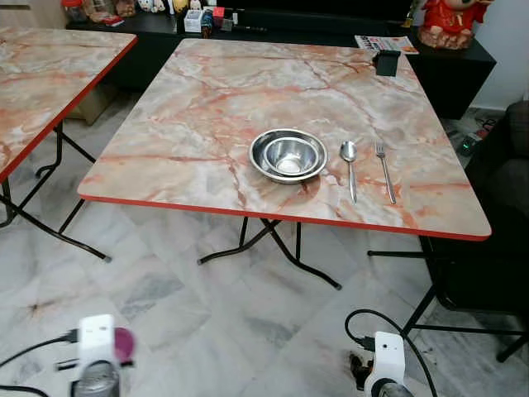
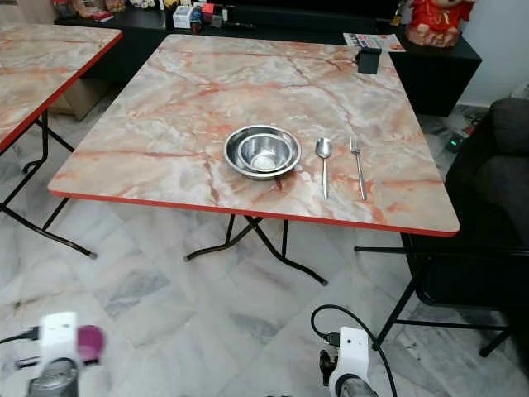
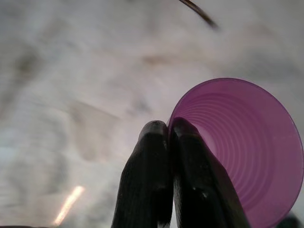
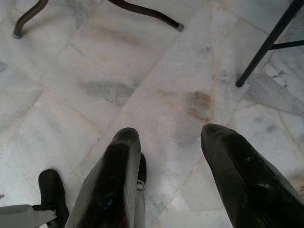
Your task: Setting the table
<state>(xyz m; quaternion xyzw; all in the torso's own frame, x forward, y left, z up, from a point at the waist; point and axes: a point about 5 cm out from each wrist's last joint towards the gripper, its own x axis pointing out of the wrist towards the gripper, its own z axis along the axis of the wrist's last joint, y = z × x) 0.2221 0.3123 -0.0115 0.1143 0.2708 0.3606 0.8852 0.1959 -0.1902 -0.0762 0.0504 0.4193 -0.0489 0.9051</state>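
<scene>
A steel bowl (image 1: 288, 155) sits nested in a wider steel dish on the marble-patterned table (image 1: 198, 116), near its front edge. To the bowl's right lie a spoon (image 1: 350, 168) and a fork (image 1: 384, 170), side by side. My left gripper (image 3: 169, 130) is low over the floor, shut on the rim of a purple plastic cup (image 3: 247, 147); the cup (image 1: 122, 343) peeks out beside my left wrist. My right gripper (image 4: 171, 142) hangs open above the floor tiles, holding nothing.
A second marble table (image 1: 41, 83) stands to the left. A dark sofa (image 1: 504, 207) is at the right, with a black chair frame (image 1: 446, 298) beside it. A black cabinet (image 1: 273, 33) with ornaments runs behind. A small black holder (image 1: 386, 62) sits at the table's far right.
</scene>
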